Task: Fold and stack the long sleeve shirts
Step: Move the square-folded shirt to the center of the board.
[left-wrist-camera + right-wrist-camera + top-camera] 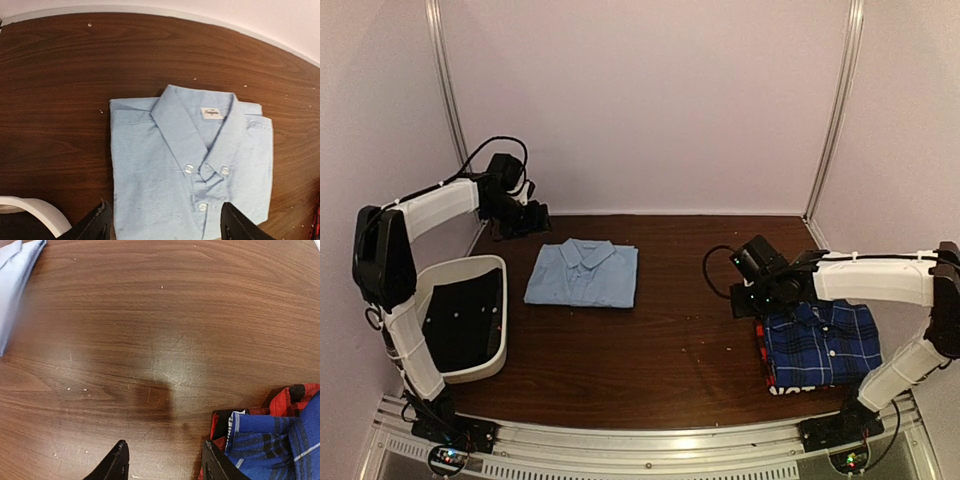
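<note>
Dim overall; pale glare on the table (175, 357).

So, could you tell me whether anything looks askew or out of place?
Nothing much: the light blue shirt lies neatly folded, alone. The plaid shirt sits slightly off the red shirt beneath, whose edge peeks out.

You see the light blue shirt (165, 165) lying folded flat on the dark wooden table (60, 90), collar toward the far wall, with its neck label and white buttons facing up. The left gripper (164, 212) sits over the shirt's near edge, its fingers (95, 225) spread wide and clamping nothing. Note the white bin rim (35, 210) at lower left and a sliver of red-and-black cloth (316, 220) at the right border
</note>
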